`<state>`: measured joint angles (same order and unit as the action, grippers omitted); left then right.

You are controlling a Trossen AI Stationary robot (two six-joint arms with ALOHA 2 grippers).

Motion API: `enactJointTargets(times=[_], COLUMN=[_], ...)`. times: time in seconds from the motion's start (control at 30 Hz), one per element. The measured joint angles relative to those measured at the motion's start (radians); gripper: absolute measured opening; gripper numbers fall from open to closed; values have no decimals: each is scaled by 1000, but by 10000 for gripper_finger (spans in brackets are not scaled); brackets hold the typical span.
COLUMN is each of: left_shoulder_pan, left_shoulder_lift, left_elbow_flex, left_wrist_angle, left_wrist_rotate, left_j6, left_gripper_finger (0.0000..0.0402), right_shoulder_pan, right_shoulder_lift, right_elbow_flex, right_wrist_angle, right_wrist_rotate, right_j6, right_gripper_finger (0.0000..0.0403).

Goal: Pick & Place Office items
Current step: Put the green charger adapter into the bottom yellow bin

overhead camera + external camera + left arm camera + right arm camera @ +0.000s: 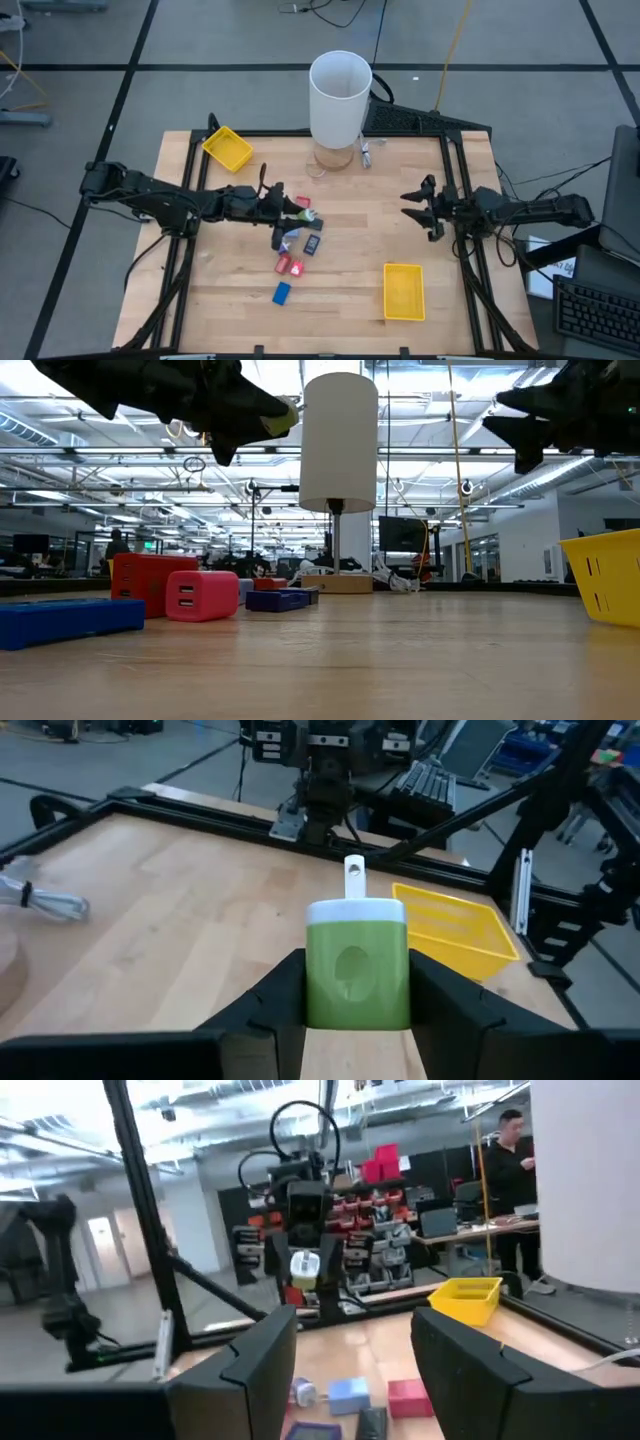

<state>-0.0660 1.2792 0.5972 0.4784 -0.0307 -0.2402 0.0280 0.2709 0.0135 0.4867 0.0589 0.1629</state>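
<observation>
two left fingers, green block clamped between

Large open lab or industrial workspace. Exposed ceiling trusses with strip lighting are seen across the upper low view; storage racks with red bins and a standing person are seen upper right in the right wrist view.

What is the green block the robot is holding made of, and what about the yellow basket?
The green block in the left gripper looks like smooth matte plastic: even colour, rounded edges, white cap. The yellow tray looks like thin moulded plastic with slotted walls. Both are guesses from appearance.
</observation>
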Motion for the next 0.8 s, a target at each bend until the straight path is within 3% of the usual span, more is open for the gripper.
enactJointTargets(times=[0.1,0.23,0.53,0.8], left_shoulder_pan=[7,28,58,109], left_shoulder_lift=[23,79,220,269], left_elbow_flex=[-1,-1,125,200], left_wrist_angle=[24,101,66,-11], left_wrist_rotate=[8,116,373,510], left_j6=[-63,-165,-267,-287], left_gripper_finger=[136,134,141,138], right_shoulder_pan=[0,0,0,29], right_shoulder_lift=[144,352,815,1095], right_elbow_flex=[0,38,314,548], right_wrist_angle=[122,281,292,278], right_wrist_rotate=[-3,0,-7,-8], right_j6=[-45,-147,-352,-495], right_gripper_finger=[187,187,187,199])
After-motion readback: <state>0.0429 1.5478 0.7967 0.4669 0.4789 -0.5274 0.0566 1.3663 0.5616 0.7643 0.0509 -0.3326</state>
